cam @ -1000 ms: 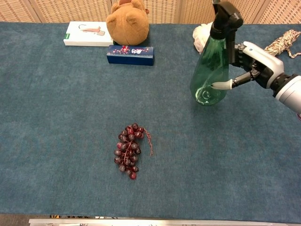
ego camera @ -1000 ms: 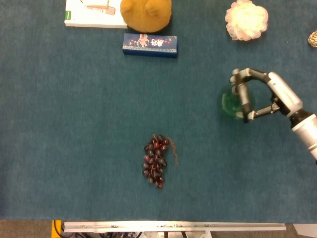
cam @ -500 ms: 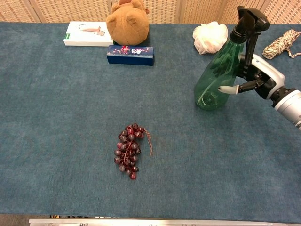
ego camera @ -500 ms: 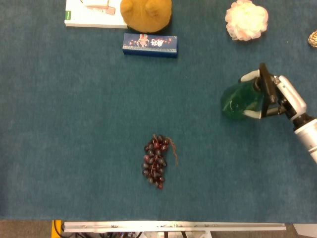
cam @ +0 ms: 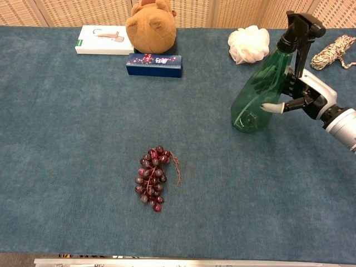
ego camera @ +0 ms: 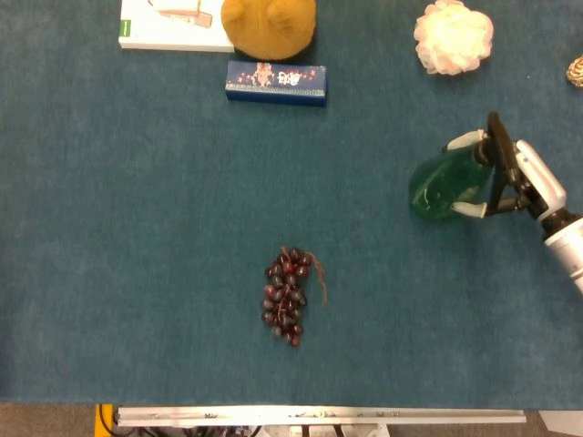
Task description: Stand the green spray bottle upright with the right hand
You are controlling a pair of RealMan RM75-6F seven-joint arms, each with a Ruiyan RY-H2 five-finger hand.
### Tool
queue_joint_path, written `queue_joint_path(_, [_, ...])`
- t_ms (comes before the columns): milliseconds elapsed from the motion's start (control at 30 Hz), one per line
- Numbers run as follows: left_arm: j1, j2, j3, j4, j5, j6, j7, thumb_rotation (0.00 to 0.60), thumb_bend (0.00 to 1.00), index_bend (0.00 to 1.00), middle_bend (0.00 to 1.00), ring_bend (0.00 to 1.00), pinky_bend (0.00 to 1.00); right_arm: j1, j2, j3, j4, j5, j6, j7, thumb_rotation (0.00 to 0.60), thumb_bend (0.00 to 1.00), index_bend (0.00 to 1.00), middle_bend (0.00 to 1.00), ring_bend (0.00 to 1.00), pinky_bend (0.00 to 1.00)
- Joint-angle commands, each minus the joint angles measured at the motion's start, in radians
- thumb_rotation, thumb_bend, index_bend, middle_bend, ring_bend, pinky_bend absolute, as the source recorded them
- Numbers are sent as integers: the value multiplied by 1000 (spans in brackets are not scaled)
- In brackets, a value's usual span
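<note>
The green spray bottle [cam: 258, 94] with its black trigger head [cam: 300, 28] stands at the right of the table, base on the blue cloth and top pointing straight up. In the head view the green spray bottle [ego camera: 442, 187] shows as a green blob with the black head over it. My right hand [cam: 303, 94] grips the bottle's upper body from the right, thumb in front and fingers behind it. The right hand [ego camera: 515, 177] shows the same hold from above. My left hand is in neither view.
A bunch of dark red grapes [cam: 151, 178] lies mid-table. At the back are a white box [cam: 104, 40], a brown teddy bear [cam: 151, 25], a blue box [cam: 154, 64], a white bath puff [cam: 248, 43] and a rope bundle [cam: 334, 51].
The bottle, tilted a second ago, has been set upright. My right hand has shifted right with it and keeps its hold.
</note>
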Motion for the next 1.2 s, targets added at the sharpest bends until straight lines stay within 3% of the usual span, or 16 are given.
queue_joint_path(33, [0,0,0,0,0,0,0,600,110,560,472,451,571,3,0,-7,10,-7,0,3,600,0,204,273,223,363])
queue_joint_path(167, [0,0,0,0,0,-1,0,600,110,560,472,451,571,4,0,-9,16,-9,2,5,600,0,60,155,159,314])
queue_joint_path(267, [0,0,1,1,1,0,1,600,110,560,472,451,571,3,1,-9,17,-10,9,0,600,0,7,100,113,298])
queue_joint_path(733, [-2,0,1,0,-2,-4,1,600,111,560,472,451,571,0,31,-13,-18,-24,46,-32,600,0,0,52,55,265])
queue_joint_path(1200, [-2,0,3,2,1,-5,0,600,111,560,472,451,571,-35,146,-17,-162,-36,134,-122,600,0,0,51,53,260])
